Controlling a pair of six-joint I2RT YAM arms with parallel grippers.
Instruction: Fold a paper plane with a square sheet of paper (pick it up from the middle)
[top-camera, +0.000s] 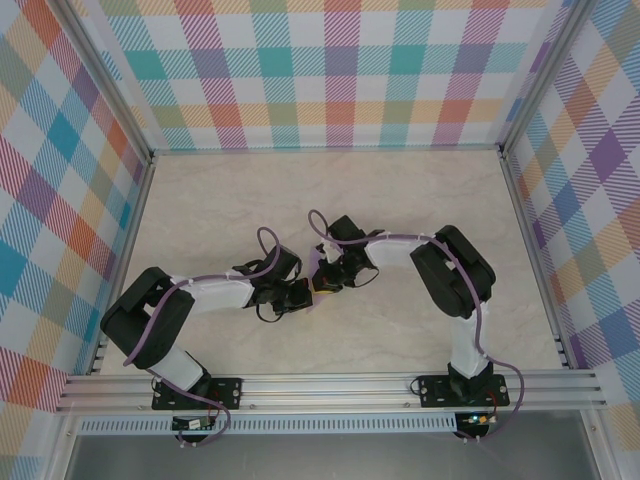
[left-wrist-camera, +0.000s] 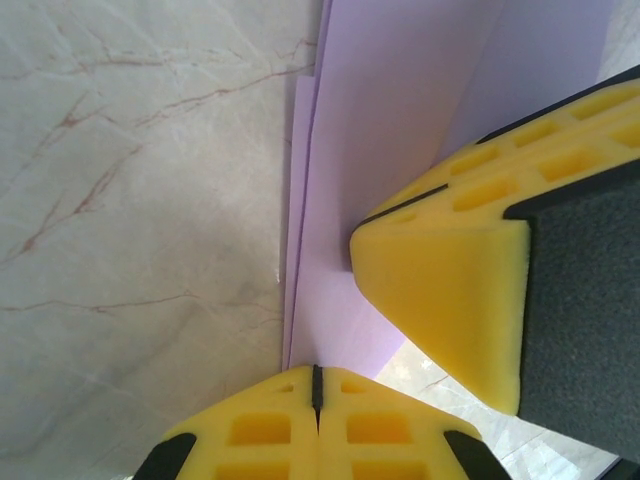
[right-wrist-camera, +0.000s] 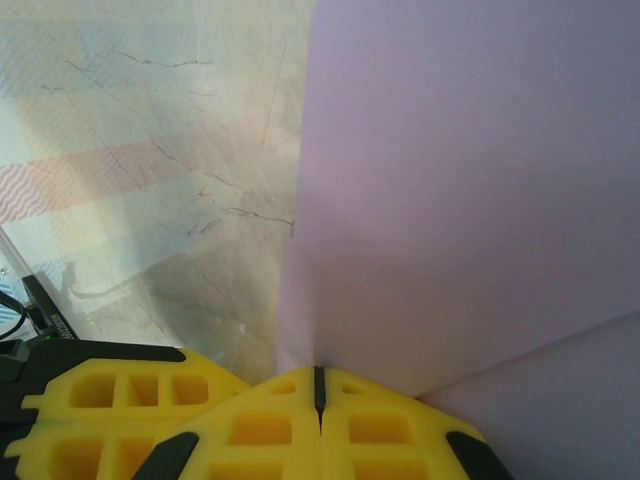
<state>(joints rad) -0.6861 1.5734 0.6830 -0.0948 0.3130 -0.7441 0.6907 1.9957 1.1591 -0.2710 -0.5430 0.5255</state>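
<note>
The lavender sheet of paper (left-wrist-camera: 380, 130) is folded into layers and lies flat on the marble table, held between the two grippers. In the left wrist view its fold line runs straight down into the seam of my left gripper (left-wrist-camera: 317, 385), which is shut on its lower edge. My right gripper (right-wrist-camera: 319, 385) is likewise shut on the paper (right-wrist-camera: 460, 190), which spreads as a broad panel from its seam. The two grippers meet tip to tip at the table's middle, left gripper (top-camera: 300, 296) and right gripper (top-camera: 328, 278). The right gripper's yellow finger (left-wrist-camera: 450, 290) presses against the paper's side.
The marble tabletop (top-camera: 220, 210) spreads out around the arms. Plaid walls (top-camera: 330, 80) close in the back and both sides, and an aluminium rail (top-camera: 330, 385) runs along the near edge. The left gripper's yellow fingers (right-wrist-camera: 110, 405) sit close at the lower left of the right wrist view.
</note>
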